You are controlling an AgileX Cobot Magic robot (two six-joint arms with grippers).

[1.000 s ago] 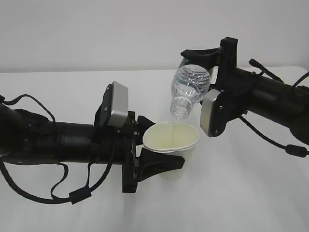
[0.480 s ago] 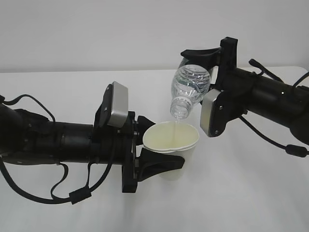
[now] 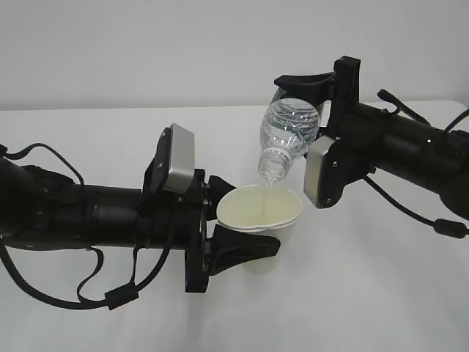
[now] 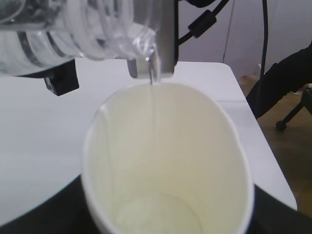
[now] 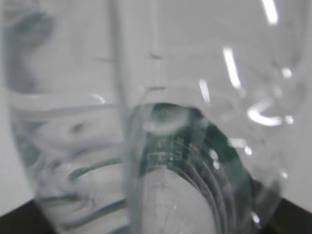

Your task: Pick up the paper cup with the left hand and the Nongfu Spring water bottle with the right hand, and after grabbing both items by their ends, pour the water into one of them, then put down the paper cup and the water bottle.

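Observation:
My left gripper is shut on the white paper cup, holding it upright around its lower middle, well above the table. Tilted mouth-down over the cup's rim is the clear ribbed Nongfu Spring water bottle, with my right gripper shut on its base end. A thin stream of water runs from the bottle mouth into the cup, and a shallow pool lies at the cup's bottom. In the right wrist view the bottle and its green label fill the picture.
The white table stretches under both arms, with a plain wall behind. Black cables loop under my left arm and beside my right arm. In the left wrist view the table's right edge drops to a floor with a chair base.

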